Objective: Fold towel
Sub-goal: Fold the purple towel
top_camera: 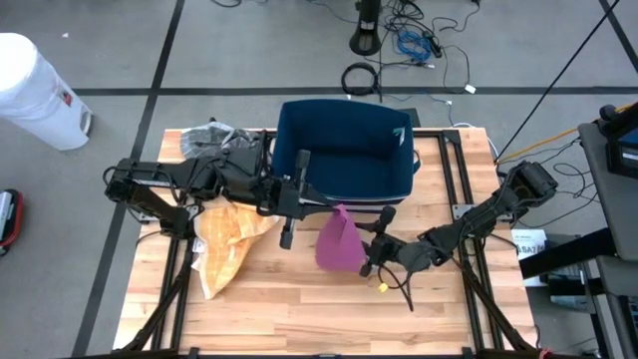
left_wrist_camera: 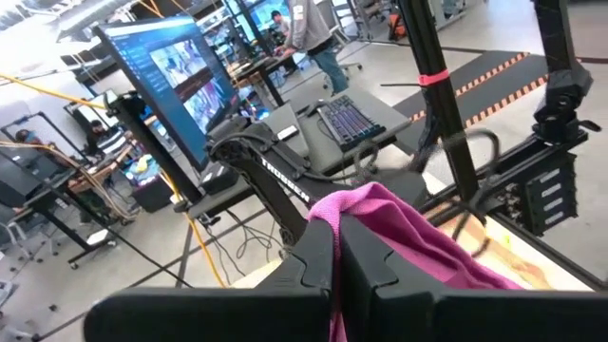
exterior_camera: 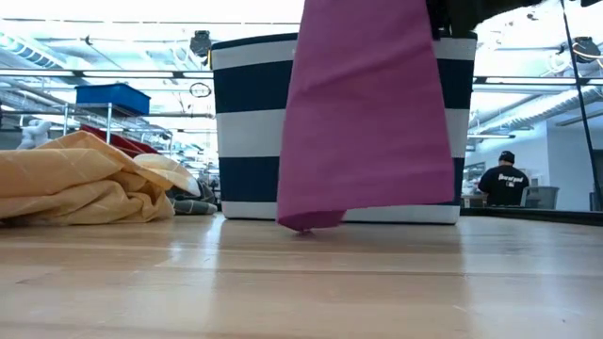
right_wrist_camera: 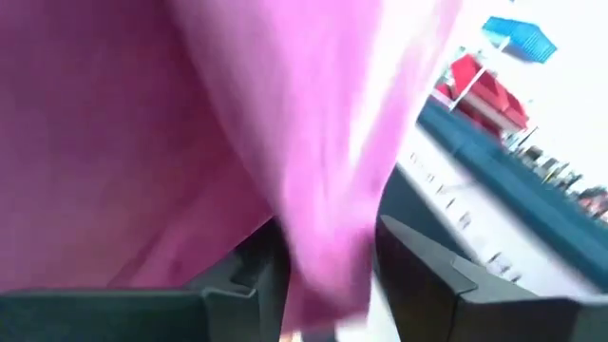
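White bin [top_camera: 35,92] noted on the floor far left, off the table [top_camera: 299,299]; red mark on its side, not legible. Yellow cloth [top_camera: 231,239] heaped on the left part of the table, crumpled, with a grey bundle [top_camera: 204,140] behind it at the table's back left corner. Seen in the low view as a soft yellow pile [exterior_camera: 80,188] resting on the wood.

Left gripper [top_camera: 334,208] reached in from the left, just in front of the blue basket [top_camera: 346,150]; fingers [left_wrist_camera: 375,271] clamped on the top corner of the pink towel [top_camera: 339,242]. "TROSSEN" lettering legible on the other arm's link in the left wrist view. Tag on the basket's inside wall present, writing too small to read.

Towel held off the table near the middle, hanging upright with its long axis vertical; narrow at the pinched top, widening downward. Lower edge [exterior_camera: 311,221] just clear of the wood, slightly bunched there. Plain pink, smooth, with a few soft vertical folds. In the low view, blue-and-white striped basket wall [exterior_camera: 247,132] standing right behind it.

Right gripper [top_camera: 371,257] at the towel's lower right edge; fingers [right_wrist_camera: 423,275] spread with pink cloth [right_wrist_camera: 190,133] between them, not pinched. Small yellow item [top_camera: 382,287] on that gripper's cable, identity unclear.

Person [exterior_camera: 510,184] seated in the room at far right, white writing on a dark shirt back, unreadable.
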